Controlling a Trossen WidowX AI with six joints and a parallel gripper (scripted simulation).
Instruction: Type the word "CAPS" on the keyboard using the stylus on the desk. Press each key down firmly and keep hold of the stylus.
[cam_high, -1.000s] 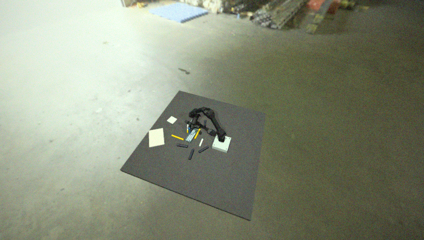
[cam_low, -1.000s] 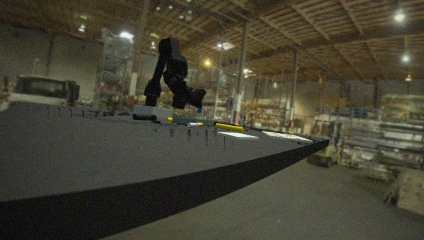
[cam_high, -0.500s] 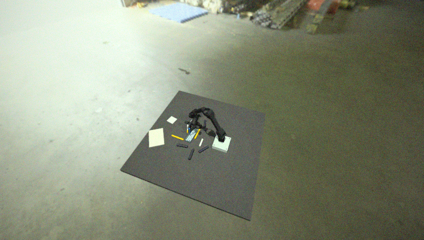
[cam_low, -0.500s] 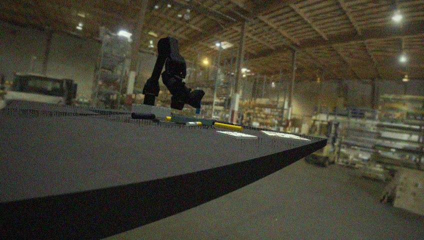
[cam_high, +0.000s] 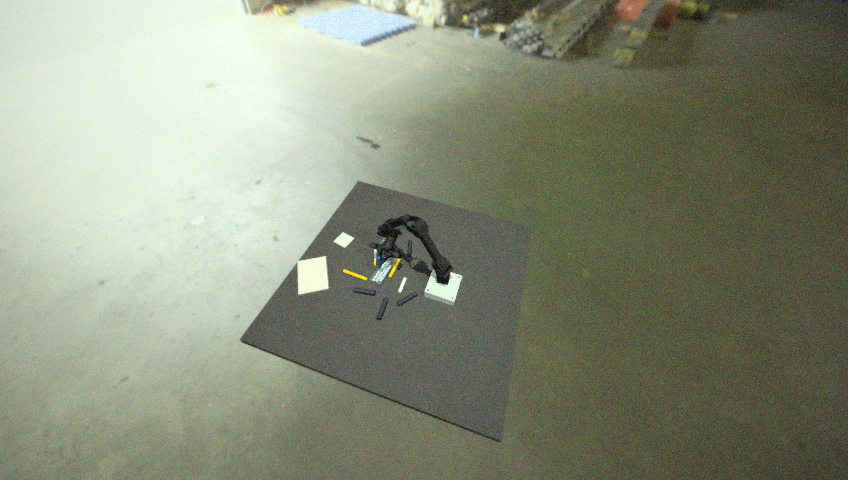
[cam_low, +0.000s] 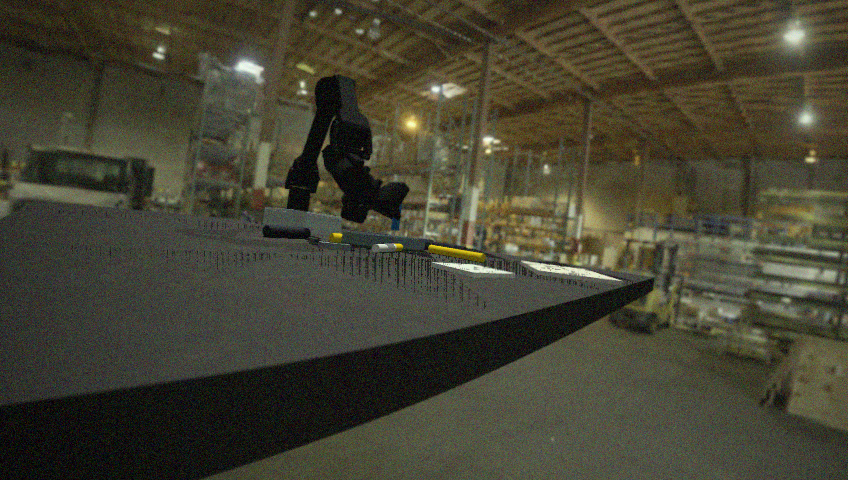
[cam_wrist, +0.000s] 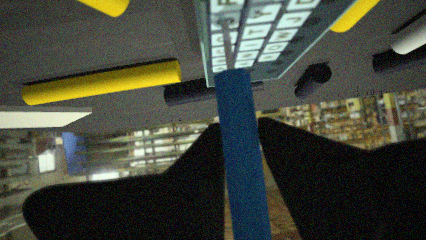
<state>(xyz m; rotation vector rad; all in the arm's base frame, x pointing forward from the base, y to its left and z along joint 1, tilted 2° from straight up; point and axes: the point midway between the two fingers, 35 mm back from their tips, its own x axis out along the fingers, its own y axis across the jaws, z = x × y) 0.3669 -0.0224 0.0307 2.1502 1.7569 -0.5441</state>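
Top view. The arm reaches from the base (cam_high: 443, 292) (cam_low: 303, 220) to the keyboard (cam_high: 380, 274) (cam_low: 383, 240) (cam_wrist: 267, 37). The blue stylus (cam_high: 379, 262) (cam_low: 395, 224) (cam_wrist: 242, 150) is at 12 o'clock of the keyboard's middle. Count around the keyboard: two white sheets, at 9 and 10 o'clock; two yellow rods, at 9 and 2 o'clock; one white-and-yellow rod, at 11 o'clock; one white stick, at 4 o'clock; four distinct dark rods, at 1, 5, 6 and 8 o'clock. One base, one keyboard and one stylus are present.

Exterior view. The gripper (cam_high: 380, 255) (cam_low: 395, 215) (cam_wrist: 238, 129) points down toward the keyboard, with the stylus below it. Visible count: two white sheets, one white-and-yellow rod, two yellow rods (one partly hidden), one dark rod.

Wrist view. The fingers are clamped on the stylus, its thin tip extending toward 12 o'clock across the lettered keys. Contact with a key cannot be confirmed. Visible count: three yellow pieces, one white piece, three dark rods, one white sheet.

Progress: stylus pickup is complete; the stylus is at the keyboard. No typed output is shown, so the number of letters of "CAPS" entered or remaining cannot be determined. Judgement: key pressing is the step in hand; retain the grip throughout.
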